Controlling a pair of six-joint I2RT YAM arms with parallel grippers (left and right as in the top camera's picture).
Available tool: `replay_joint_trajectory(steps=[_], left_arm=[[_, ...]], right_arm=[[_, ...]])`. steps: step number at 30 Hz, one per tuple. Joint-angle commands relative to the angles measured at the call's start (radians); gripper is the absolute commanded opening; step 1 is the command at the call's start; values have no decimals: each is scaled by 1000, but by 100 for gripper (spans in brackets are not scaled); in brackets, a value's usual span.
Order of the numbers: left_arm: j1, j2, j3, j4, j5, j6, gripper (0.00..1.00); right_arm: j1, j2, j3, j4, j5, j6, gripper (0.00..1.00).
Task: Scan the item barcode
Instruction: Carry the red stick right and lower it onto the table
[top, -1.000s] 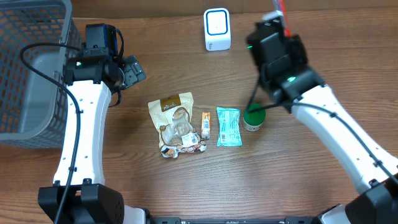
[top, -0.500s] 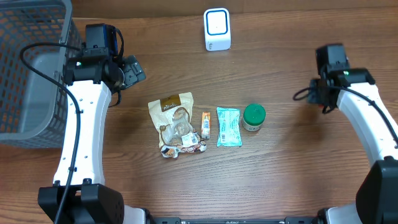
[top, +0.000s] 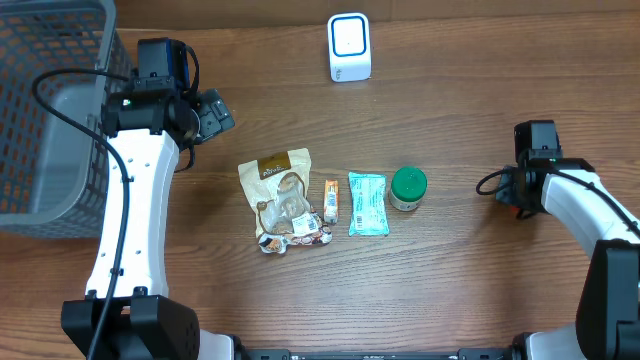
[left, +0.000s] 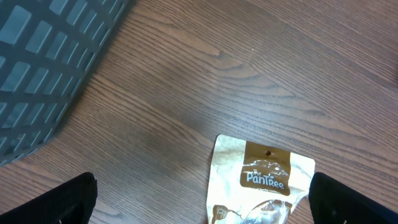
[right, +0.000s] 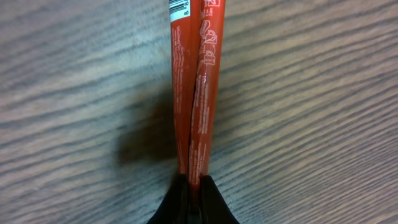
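Tightly, right fingers (right: 175, 205) pinch a red packet (right: 196, 93).

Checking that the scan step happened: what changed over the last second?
The right gripper, shut on the red packet, swung from beside the scanner to the right side of the table and came down low over it. Nothing was let go. The left gripper stayed open and still. The pouch, teal packet and green tub did not move.

Basket (top: 60, 40) blocking far left, snack row (top: 331, 200) mid-table, open table (top: 480, 90) around scanner (top: 349, 47).
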Motion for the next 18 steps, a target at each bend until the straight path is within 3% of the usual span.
replay_joint_trajectory(steps=[1, 2, 3, 4, 5, 8, 18], left_arm=[[0, -16, 8, 0, -13, 4, 100], [0, -16, 8, 0, -13, 4, 100], [0, -16, 8, 0, -13, 4, 100], [0, -16, 8, 0, -13, 4, 100], [0, -16, 8, 0, -13, 4, 100], [0, -16, 8, 0, -13, 4, 100], [0, -16, 8, 0, -13, 4, 100]], right_arm=[[-9, -13, -8, 11, -1, 5, 4], [-9, -13, -8, 11, -2, 5, 5], [-9, -13, -8, 10, -1, 4, 12], [-9, -13, -8, 10, -1, 5, 29], [-9, -13, -8, 10, -1, 5, 34], [-9, -13, -8, 10, -1, 5, 36], [-9, -13, -8, 16, -29, 5, 72]])
